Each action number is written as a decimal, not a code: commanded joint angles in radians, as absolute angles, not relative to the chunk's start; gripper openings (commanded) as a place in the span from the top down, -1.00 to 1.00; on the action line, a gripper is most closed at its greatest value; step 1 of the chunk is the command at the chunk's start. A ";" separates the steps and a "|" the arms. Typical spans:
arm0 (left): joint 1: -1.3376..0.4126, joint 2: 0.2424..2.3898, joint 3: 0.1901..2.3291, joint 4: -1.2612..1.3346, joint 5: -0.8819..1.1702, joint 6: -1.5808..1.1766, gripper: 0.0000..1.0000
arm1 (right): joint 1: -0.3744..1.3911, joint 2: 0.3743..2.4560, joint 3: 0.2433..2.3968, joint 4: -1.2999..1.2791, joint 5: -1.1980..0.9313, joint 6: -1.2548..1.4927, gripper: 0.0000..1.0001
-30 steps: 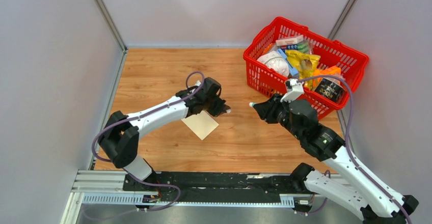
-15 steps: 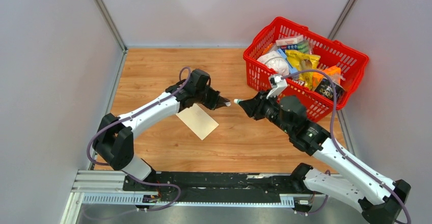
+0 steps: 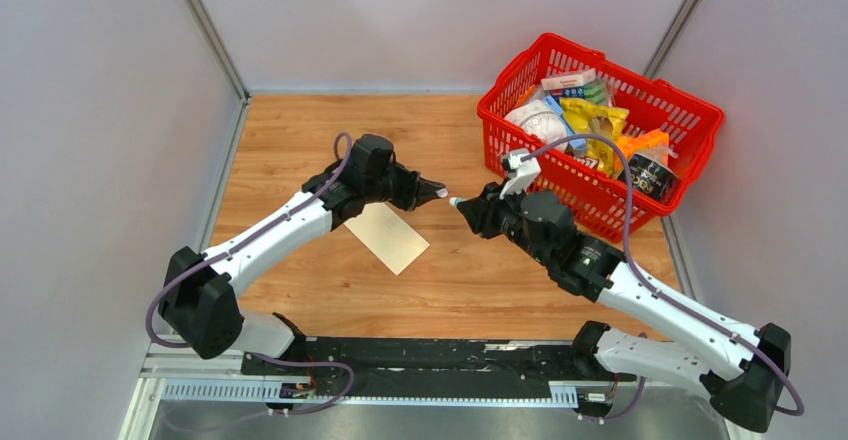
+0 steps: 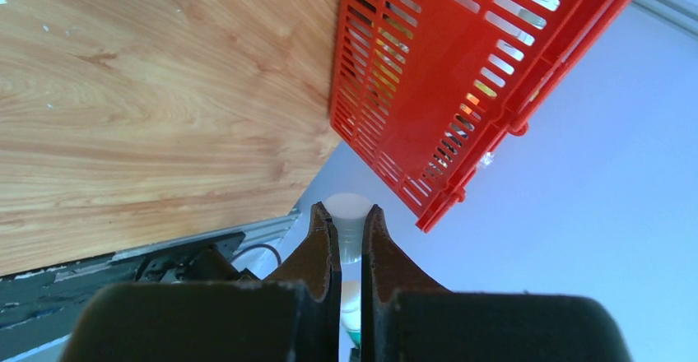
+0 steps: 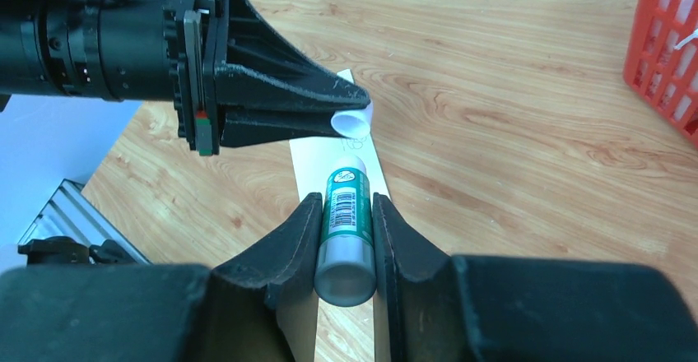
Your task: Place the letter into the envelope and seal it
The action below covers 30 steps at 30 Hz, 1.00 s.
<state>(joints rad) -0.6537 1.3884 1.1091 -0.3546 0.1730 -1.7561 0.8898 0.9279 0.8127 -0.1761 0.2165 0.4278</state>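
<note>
Wood-grain table [image 3: 300,140] between grey walls carries the envelope [image 3: 388,237], lying flat under the left arm, with the letter nowhere visible on its own (whether it sits inside I cannot tell). The left gripper [image 3: 437,192] is pressed together on a small white cap [image 5: 352,121], and the right gripper [image 3: 462,203] pinches a green-labelled glue stick [image 5: 344,214], its tip just beside that cap. The envelope looks light, thin and floppy, likely to slide on wood, so pin its body and take the flap by its edge.
</note>
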 commanded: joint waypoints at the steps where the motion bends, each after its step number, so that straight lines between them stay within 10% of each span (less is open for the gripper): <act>1: -0.650 1.358 1.094 -0.321 0.170 -1.781 1.00 | 0.905 0.939 0.873 -0.101 0.268 0.396 1.00; 14: -0.649 1.460 1.034 -0.486 0.068 -1.618 0.95 | 0.917 0.934 0.931 -0.380 0.600 0.452 1.00; 30: -0.684 1.664 0.989 -0.600 -0.207 -1.637 0.78 | 0.919 0.919 0.862 -0.397 0.508 0.545 1.00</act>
<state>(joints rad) -0.6727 1.6527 0.9428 -0.5446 -0.1253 -1.6375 0.9176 0.9173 0.8623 -0.4179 0.5110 0.5251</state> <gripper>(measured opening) 0.094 0.258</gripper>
